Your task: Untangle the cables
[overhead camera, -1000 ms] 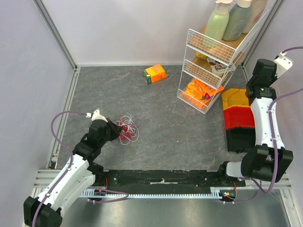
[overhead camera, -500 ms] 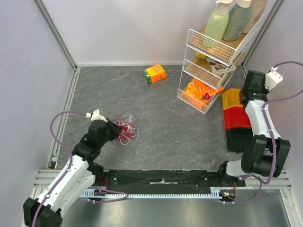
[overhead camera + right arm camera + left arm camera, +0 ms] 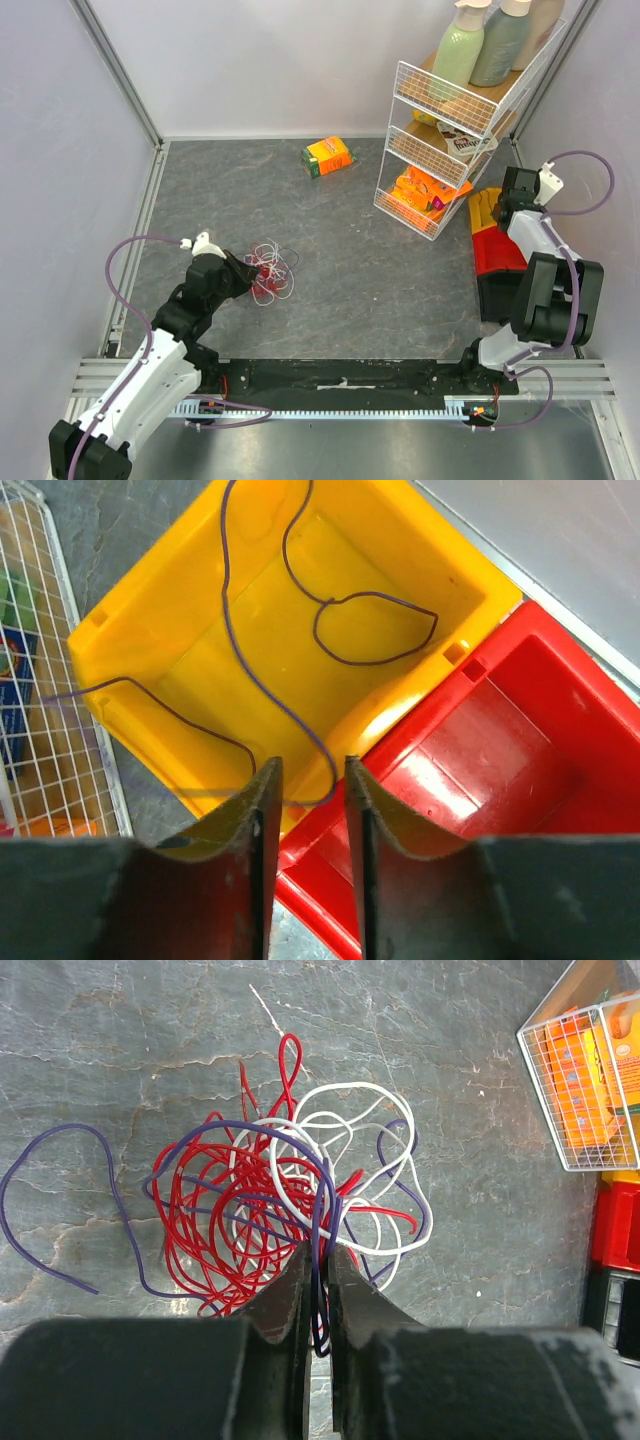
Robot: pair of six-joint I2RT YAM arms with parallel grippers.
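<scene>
L gripper [image 3: 318, 1256]: jaws together, clamped on one purple strand [image 3: 322, 1215] at the near edge of the tangle.
R gripper [image 3: 308, 772]: jaws apart, gap far wider than the wire, nothing clamped. It hangs over the yellow bin [image 3: 140, 575].
Cables: red/white/purple tangle [image 3: 290, 1210] lies on the bench [image 3: 340, 250], front-left, touching the L gripper tips. One separate purple cable [image 3: 232, 610] lies looped in the yellow bin. Its near end runs up betw. the R fingers.
Progress (est.): one cable out; the rest is knotted together.
Risk 1: the held purple strand threads thru the red and white loops. A straight pull prob. drags the whole clump w/ it or cinches the crossings tighter instead of freeing it.
Risk 2: the strand is thin and the pinch sits at the fingertips. A sharp tug could slip it out, so a re-grasp.
Risk 3: nothing pins the clump. The R arm is well apart from it, so no counter-hold if L pulls now.
Risk 4: the binned cable's end sits in the R jaw gap. Lifting away could hook it and haul it back out.
Risk 5: its faint far tail seems to trail over the bin's edge toward the wire rack [image 3: 440, 150]; may snag on the mesh.
Risk 6: red bin [image 3: 520, 730] touches the yellow one; a sloppy drop may land in the wrong one.
</scene>
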